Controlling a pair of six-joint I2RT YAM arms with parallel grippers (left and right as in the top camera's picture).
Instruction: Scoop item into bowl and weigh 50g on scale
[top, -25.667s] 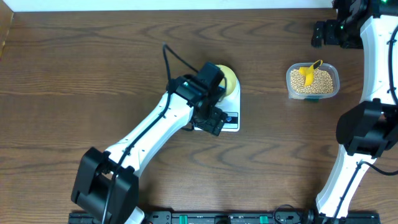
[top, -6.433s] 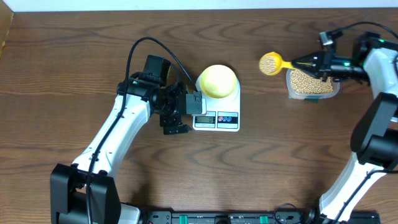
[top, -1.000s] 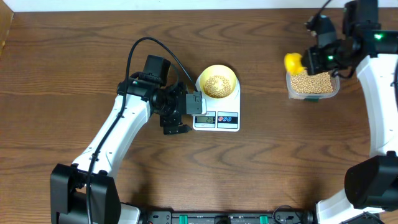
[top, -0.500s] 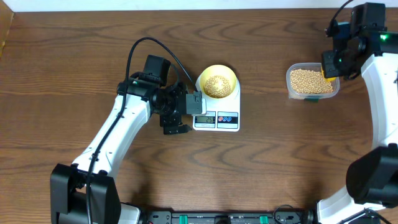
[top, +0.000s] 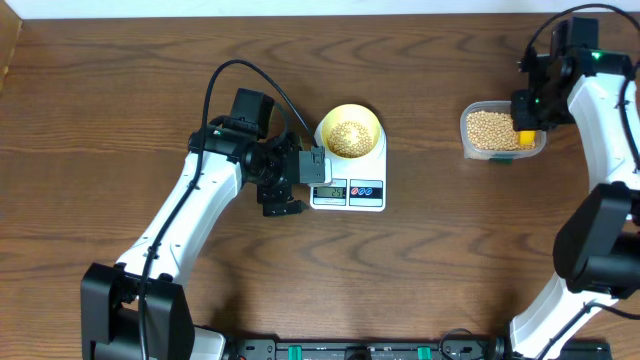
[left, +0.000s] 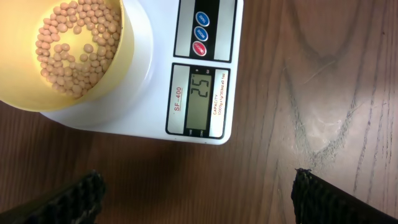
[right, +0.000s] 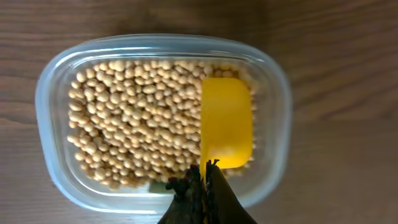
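Desk (top: 100, 120) of brown wood carries everything that is seen. On the left side the left arm (top: 200, 215) reaches in from the near edge, and the left jaws stand wide apart and hold nothing; in the left wrist view only their two dark fingertips (left: 81, 196) show, at the bottom corners, with bare wood between them. These jaws are just beside the left edge of the scale (top: 370, 192) and point toward it; if they touch it, I cannot tell. The scale is white and lies flat near the middle of the desk. Its display (left: 200, 99) shows 25, and beside the display there are round coloured buttons (left: 200, 32). The bowl (top: 374, 128), pale yellow, sits on the far part of the scale. A layer of beans (left: 68, 43) covers its bottom, while its wall above them is bare. Further right, well apart from the scale, the clear plastic tub (right: 53, 81) stands on the desk with many more beans in it. The yellow scoop (right: 227, 121) is in the right part of this tub, its head low over the beans or resting on them. The right arm (top: 600, 110) comes along the right edge of the desk, and the right jaws are above the tub, pressed together on the thin handle of the scoop.
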